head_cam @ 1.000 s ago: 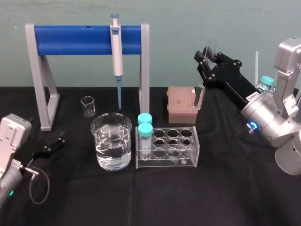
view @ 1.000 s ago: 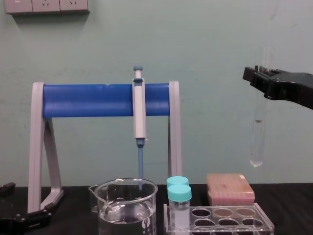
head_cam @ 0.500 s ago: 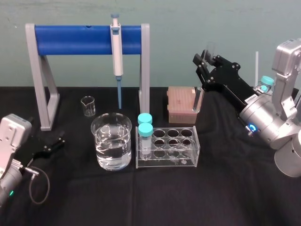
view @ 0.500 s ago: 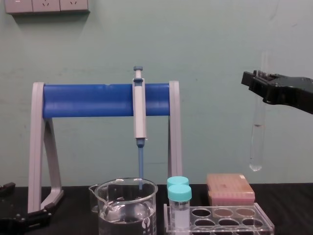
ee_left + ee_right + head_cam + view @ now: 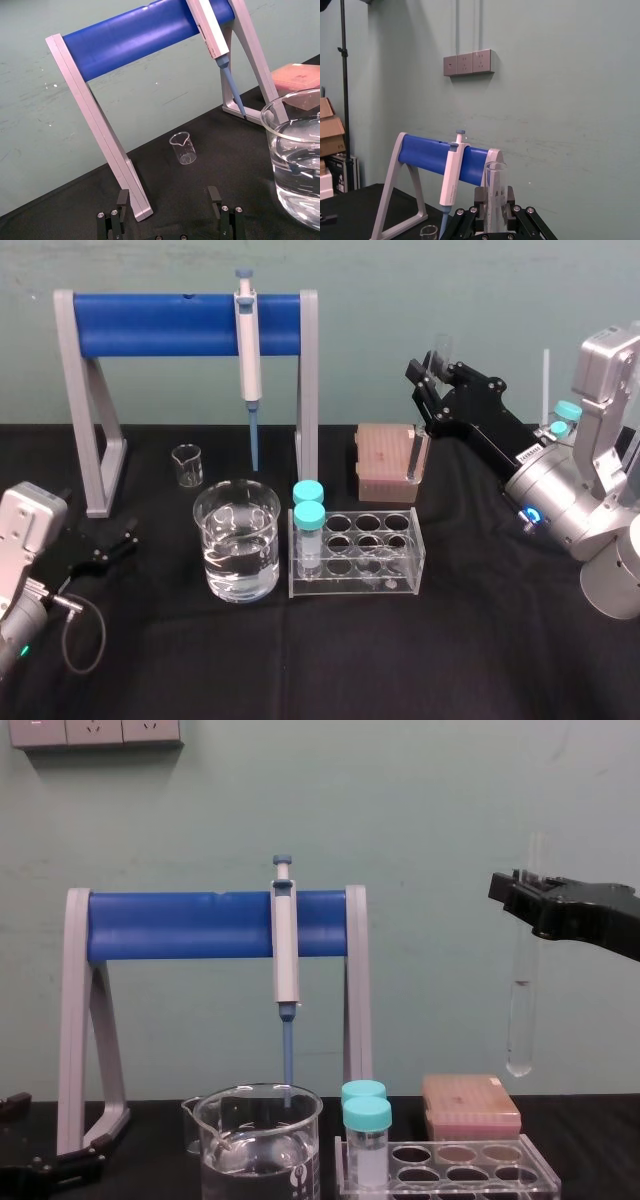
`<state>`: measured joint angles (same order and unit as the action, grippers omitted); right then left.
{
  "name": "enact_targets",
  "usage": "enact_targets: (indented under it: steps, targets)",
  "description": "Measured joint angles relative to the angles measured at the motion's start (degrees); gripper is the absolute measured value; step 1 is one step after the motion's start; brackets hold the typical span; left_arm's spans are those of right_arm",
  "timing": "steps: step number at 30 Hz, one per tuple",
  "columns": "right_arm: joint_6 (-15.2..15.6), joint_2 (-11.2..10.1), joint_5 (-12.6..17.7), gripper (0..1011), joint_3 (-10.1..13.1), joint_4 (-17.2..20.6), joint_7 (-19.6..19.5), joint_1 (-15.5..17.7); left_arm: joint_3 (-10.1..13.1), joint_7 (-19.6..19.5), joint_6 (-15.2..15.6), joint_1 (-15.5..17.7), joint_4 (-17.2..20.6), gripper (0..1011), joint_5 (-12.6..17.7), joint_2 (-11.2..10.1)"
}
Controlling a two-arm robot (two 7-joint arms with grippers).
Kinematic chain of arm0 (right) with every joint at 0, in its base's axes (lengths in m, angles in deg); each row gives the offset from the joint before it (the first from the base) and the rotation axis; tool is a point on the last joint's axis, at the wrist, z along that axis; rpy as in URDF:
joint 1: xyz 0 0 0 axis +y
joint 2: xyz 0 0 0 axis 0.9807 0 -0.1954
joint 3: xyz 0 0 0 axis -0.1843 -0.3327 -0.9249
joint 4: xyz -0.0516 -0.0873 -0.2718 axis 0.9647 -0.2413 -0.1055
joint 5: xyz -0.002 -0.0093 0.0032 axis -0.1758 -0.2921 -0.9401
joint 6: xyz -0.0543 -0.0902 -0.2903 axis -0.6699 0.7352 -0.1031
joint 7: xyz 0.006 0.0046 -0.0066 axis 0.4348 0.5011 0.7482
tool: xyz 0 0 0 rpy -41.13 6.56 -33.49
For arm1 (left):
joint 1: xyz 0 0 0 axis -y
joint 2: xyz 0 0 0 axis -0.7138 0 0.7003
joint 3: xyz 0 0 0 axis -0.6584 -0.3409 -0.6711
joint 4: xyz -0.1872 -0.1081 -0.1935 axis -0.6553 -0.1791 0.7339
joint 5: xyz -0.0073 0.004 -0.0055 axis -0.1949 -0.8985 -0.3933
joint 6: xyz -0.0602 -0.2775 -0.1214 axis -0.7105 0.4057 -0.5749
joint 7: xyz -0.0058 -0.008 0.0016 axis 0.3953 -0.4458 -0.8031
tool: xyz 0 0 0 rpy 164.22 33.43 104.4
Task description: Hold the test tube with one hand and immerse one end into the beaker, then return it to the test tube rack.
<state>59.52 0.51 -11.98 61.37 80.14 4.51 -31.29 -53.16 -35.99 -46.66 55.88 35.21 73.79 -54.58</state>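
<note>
The right end effector (image 5: pixel 522 898) is clamped on the upper part of the test tube (image 5: pixel 519 1020). The tube hangs upright in the air by the pink tip box (image 5: pixel 385 452), beyond the test tube rack (image 5: pixel 357 583) and well apart from the beaker (image 5: pixel 222 550). The left end effector (image 5: pixel 168 200) lies parked at the left of the table (image 5: pixel 320 660), fingers spread and empty. My worry is that the long free end could clip the teal-capped tubes (image 5: pixel 308 502) or the beaker's rim on the way across, and smooth glass may slip or crack.
</note>
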Motion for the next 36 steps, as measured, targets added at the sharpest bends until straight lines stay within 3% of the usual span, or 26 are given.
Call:
enact_targets:
  steps: [24, 30, 36]
  targets:
    - [1.67, -0.28, -0.46, 226, -0.57, -1.08, 0.3, -0.37, 0.0, 0.0, 0.0, 0.0, 0.0, 1000, 0.0, 0.0]
    - [1.26, 0.25, -0.23, 226, -2.33, -2.03, 2.86, -2.37, 0.0, 0.0, 0.0, 0.0, 0.0, 1000, 0.0, 0.0]
    - [-0.91, 2.1, 1.46, 226, -5.72, -3.21, 7.77, -6.09, 0.0, 0.0, 0.0, 0.0, 0.0, 1000, 0.0, 0.0]
